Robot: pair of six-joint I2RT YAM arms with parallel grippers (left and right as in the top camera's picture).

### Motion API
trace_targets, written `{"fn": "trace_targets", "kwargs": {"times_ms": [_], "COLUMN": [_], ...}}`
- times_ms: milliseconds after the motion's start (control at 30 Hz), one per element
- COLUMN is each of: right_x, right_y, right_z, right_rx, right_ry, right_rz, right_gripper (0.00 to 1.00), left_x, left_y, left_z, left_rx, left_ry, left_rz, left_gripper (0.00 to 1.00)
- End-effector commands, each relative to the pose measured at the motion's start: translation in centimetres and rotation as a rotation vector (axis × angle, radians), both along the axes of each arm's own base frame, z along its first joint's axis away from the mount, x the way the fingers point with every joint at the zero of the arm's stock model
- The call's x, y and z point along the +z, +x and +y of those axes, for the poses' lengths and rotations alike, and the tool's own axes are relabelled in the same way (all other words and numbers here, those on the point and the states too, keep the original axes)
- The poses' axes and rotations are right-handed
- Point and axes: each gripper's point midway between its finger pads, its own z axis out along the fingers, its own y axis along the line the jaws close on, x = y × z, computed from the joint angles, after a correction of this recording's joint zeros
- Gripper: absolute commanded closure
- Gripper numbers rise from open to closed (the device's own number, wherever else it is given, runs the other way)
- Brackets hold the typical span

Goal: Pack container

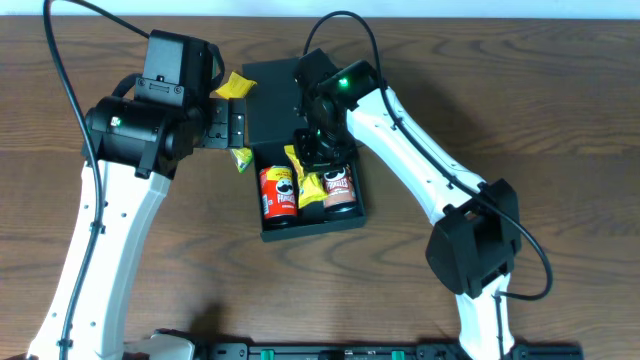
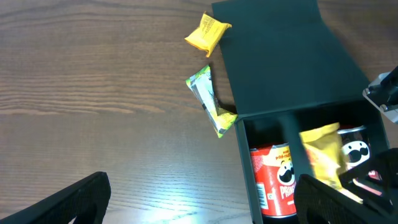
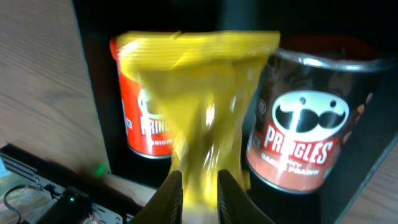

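Ease the yellow packet (image 3: pixel 199 93) straight down into the gap between the two cans. I'd judge it should rest inside before you let go, and you shouldn't nudge either can. Your left fingers (image 1: pixel 238 125) hang spread and empty over the worktop (image 2: pixel 74 93), just beside the folded-back lid. The container (image 1: pixel 310 228) lies open, with the red can (image 1: pixel 279 192) on its left side and the brown can (image 1: pixel 339 187) on its right. Your right fingers (image 1: pixel 316 152), clenched on the packet, sit directly above its middle.

Dark teal square box (image 1: pixel 312 222) mid-table, flap lid open flat behind, cans inside
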Motion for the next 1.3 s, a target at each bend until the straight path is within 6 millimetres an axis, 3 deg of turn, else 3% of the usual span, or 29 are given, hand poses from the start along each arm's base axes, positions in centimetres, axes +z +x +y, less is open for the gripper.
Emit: {"fn": "trace_targets", "kwargs": {"times_ms": [0, 200, 367, 500, 533, 633, 700, 733, 800, 967, 1100, 1267], "right_x": [0.5, 0.3, 1.5, 2.7, 2.7, 3.6, 5.0, 6.0, 7.5, 9.7, 9.6, 9.0], "right_y": [-0.5, 0.5, 4.0, 7.4, 8.2, 11.2, 12.9, 13.8, 15.2, 16.4, 15.6, 14.6], "right_z": [0.4, 0.6, 2.1, 2.5, 1.6, -1.8, -3.8, -5.1, -7.0, -12.7, -17.0, -19.9], "right_rx": [-0.001, 0.007, 0.013, 0.003, -0.016, -0.099, -0.149, -0.180, -0.231, -0.353, -0.420, -0.458], "right_ry": [-0.012, -0.038, 0.056, 0.086, 0.046, -0.080, -0.116, -0.133, -0.136, -0.171, -0.225, -0.272], "right_rz": [-0.002, -0.074, -0.212, -0.349, -0.384, -0.488, -0.538, -0.563, -0.593, -0.573, -0.500, -0.431], "right_gripper": [0.80, 0.76, 0.81, 0.69, 0.68, 0.38, 0.10, 0.02, 0.01, 0.01, 0.01, 0.01], "left_x": [-0.1, -0.1, -0.1, 0.0, -0.1, -1.1, -2.1, -3.0, -4.4, -8.4, -12.7, -17.2], "left_y": [-0.1, -0.1, -0.1, 0.6, 0.8, 1.6, 2.6, 3.0, 3.8, 4.9, 5.6, 7.2], "left_z": [0.2, 0.2, 0.2, 0.4, 0.8, 2.3, 2.2, 1.9, 1.4, 1.4, 1.7, 1.2], "left_rx": [0.003, 0.003, 0.003, 0.015, 0.028, 0.074, -0.010, -0.072, -0.075, 0.347, 0.583, 0.621], "left_ry": [0.018, 0.018, 0.018, 0.031, 0.051, 0.142, 0.212, 0.238, 0.225, -0.064, -0.283, -0.462], "left_rz": [0.003, 0.002, 0.002, -0.020, -0.020, -0.003, 0.027, 0.051, 0.078, 0.149, 0.284, 0.422], "left_gripper": [0.05, 0.05, 0.05, 0.04, 0.05, 0.05, 0.05, 0.05, 0.05, 0.05, 0.05, 0.04]}}
